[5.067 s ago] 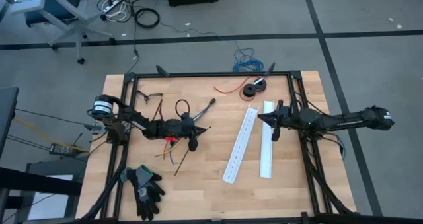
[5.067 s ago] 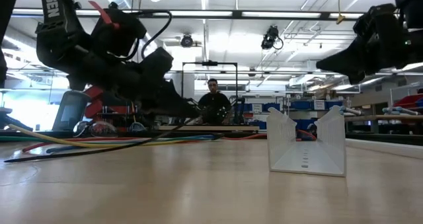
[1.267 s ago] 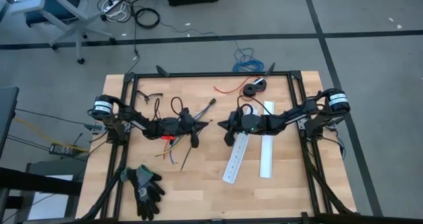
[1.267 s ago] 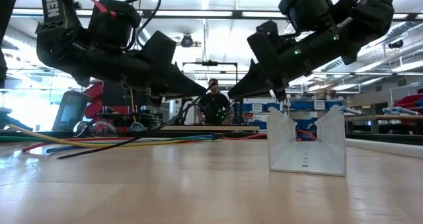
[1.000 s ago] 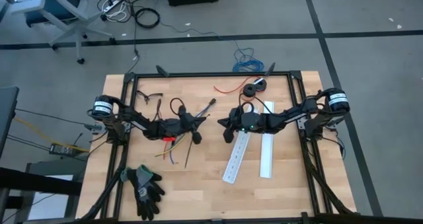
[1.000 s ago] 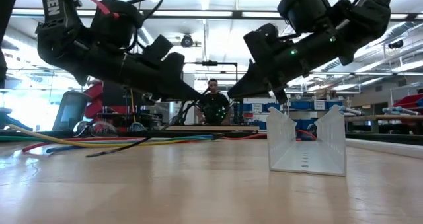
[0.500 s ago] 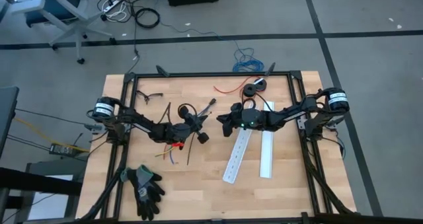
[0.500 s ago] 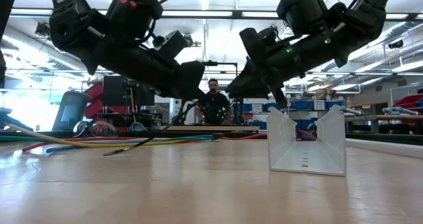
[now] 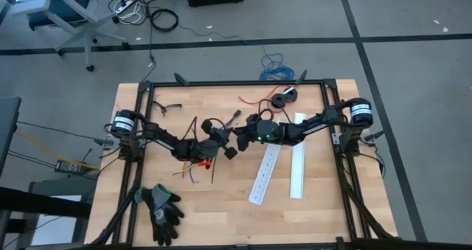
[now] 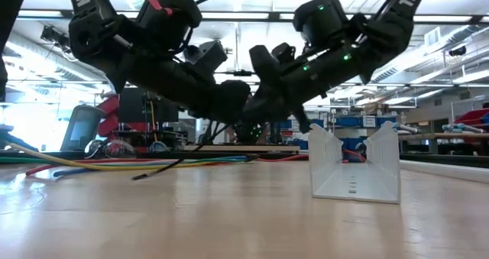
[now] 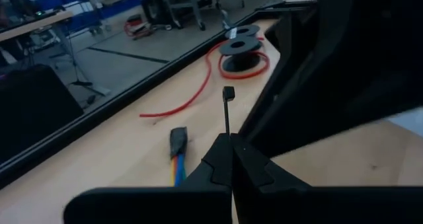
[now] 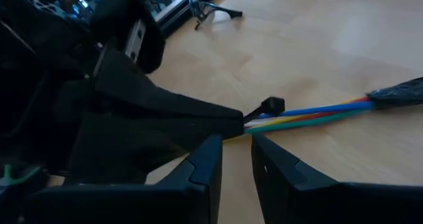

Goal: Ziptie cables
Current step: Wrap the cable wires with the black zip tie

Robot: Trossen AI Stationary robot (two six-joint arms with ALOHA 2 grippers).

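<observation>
Wooden surface (image 9: 221, 198): cables (image 9: 193, 167) lie below the left gripper (image 11: 228, 159), whose fingers are pinched shut on a ziptie (image 11: 227, 112). Right gripper (image 12: 232, 159), fingers slightly apart and empty, has closed in beside it, likely for a handover

Pale wooden surface (image 9: 221, 198); thin blue, yellow, red and green cables (image 12: 317, 113) with a dark sleeved end; a red wire on black round spools (image 11: 239, 54).

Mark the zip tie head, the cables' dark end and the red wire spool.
zip tie head (image 11: 228, 92), left wrist view, square head.
cables (image 11: 178, 142), left wrist view, dark end.
red wire spool (image 11: 240, 46), left wrist view, top flange.
</observation>
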